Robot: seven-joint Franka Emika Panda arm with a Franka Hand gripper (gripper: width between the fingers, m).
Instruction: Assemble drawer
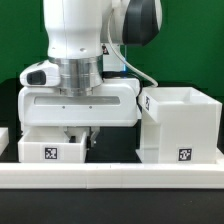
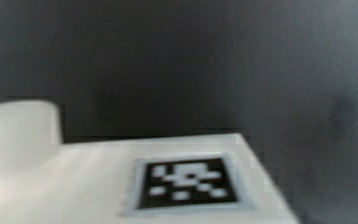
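A shallow white drawer tray (image 1: 45, 145) with a square tag (image 1: 50, 153) on its front lies on the black table at the exterior view's left. My gripper (image 1: 81, 136) is lowered right at the tray's right end, its fingers close to or touching the tray wall; I cannot tell whether they grip it. The tall white drawer shell (image 1: 180, 122), open at the top and tagged (image 1: 185, 154) low on its front, stands at the right. The wrist view is blurred. It shows a white tray surface (image 2: 69, 185) with a tag (image 2: 185, 182) very close; no fingers show there.
A long white border rail (image 1: 110, 176) runs along the front of the table. Another white part (image 1: 5, 140) shows at the far left edge. The arm's wide white hand body (image 1: 78, 105) hangs over the tray. A green wall is behind.
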